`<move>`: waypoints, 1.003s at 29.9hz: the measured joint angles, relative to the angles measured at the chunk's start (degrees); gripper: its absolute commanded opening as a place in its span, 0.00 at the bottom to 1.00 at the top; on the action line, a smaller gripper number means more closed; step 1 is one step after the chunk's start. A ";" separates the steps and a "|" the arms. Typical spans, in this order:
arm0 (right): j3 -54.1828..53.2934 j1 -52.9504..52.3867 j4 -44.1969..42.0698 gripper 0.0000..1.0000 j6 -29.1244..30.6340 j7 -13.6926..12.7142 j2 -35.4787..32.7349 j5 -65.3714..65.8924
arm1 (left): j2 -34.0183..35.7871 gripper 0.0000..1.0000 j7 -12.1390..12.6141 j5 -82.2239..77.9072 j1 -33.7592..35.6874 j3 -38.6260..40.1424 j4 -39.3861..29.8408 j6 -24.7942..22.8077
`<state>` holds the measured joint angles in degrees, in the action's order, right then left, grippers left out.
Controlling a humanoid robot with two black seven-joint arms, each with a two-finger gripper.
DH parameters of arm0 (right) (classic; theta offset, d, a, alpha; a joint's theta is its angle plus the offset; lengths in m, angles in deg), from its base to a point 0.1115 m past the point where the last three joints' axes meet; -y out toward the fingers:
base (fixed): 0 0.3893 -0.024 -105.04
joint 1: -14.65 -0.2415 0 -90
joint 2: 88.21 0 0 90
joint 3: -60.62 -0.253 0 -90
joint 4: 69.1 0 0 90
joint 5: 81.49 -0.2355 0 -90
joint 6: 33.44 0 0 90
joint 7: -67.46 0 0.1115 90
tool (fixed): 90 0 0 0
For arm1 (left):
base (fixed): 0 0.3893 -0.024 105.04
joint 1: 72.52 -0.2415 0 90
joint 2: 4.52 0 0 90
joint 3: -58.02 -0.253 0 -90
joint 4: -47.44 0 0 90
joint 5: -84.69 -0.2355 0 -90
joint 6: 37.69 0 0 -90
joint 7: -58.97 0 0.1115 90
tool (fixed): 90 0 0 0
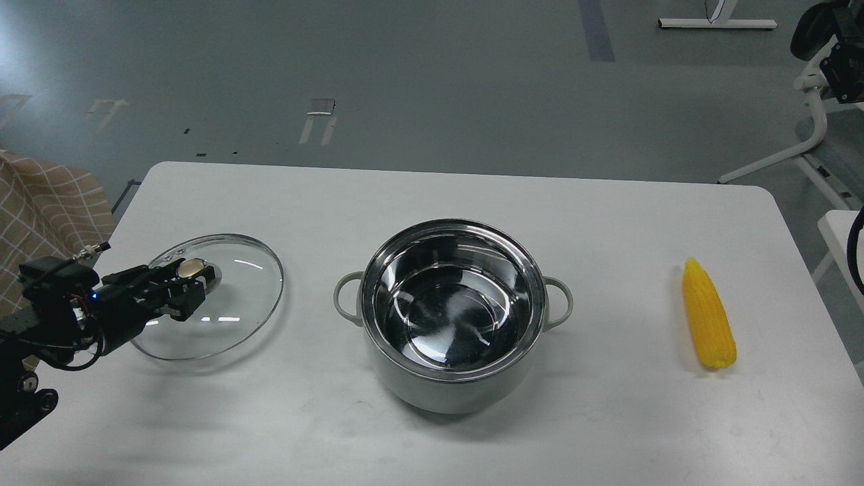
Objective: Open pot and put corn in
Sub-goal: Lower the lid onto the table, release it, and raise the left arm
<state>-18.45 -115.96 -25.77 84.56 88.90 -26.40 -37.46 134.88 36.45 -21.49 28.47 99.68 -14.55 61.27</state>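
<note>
The round pale grey-green steel pot (453, 314) stands mid-table (472, 196); the round glass lid (219, 297) lies near the left edge, the yellow tapered ear of corn (707, 315) near the right edge

My left arm comes in low from the left edge, its black links and cabling bunched near the frame's side, a small blue light lit on the wrist. It reaches rightward and slightly away from me. My left gripper (194, 275) sits at the far end, its jaws set either side of a brass-coloured knob (191, 268). My right arm is partly in sight at the right edge.
</note>
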 measured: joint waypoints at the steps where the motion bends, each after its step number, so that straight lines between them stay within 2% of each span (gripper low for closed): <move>1: -0.01 0.04 0.02 1.00 0.00 0.00 -0.01 0.00 | 0.00 0.38 -0.02 0.00 -0.03 0.00 0.01 0.00; 2: -0.02 0.06 0.09 1.00 0.00 0.00 -0.01 0.00 | -0.01 0.40 -0.02 0.00 -0.06 0.00 0.02 0.00; 4: -0.03 0.08 0.32 1.00 0.00 0.00 -0.02 0.00 | -0.08 0.70 -0.03 0.01 -0.07 0.00 0.09 0.00; 14: -0.04 0.43 0.71 1.00 0.00 0.00 -0.10 0.00 | -1.20 0.71 -0.14 0.01 -0.13 0.00 1.70 0.12; 18: 0.03 1.16 1.30 1.00 0.00 0.00 -0.83 0.00 | -1.21 0.83 -0.28 0.75 0.02 0.63 1.76 0.26; 20: 0.45 1.80 2.22 1.00 0.01 0.00 -1.99 0.32 | -0.99 0.85 -0.54 5.25 1.01 1.76 1.74 0.50; 22: 1.08 2.54 2.99 1.00 0.01 -0.01 -3.43 0.80 | -0.46 0.87 -1.08 11.57 2.97 3.04 1.74 0.70; 24: 2.14 2.85 3.60 1.00 0.01 -0.05 -5.04 1.70 | -0.06 0.95 -1.51 17.35 5.55 3.33 1.78 0.58; 30: 6.25 3.21 10.50 1.00 0.01 -0.04 -14.03 11.43 | -0.52 0.97 -1.88 29.78 17.33 4.28 6.07 -2.61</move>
<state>-12.20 -112.75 -15.26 84.57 88.87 -40.43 -26.03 134.36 34.56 8.28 45.80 103.96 -8.48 58.66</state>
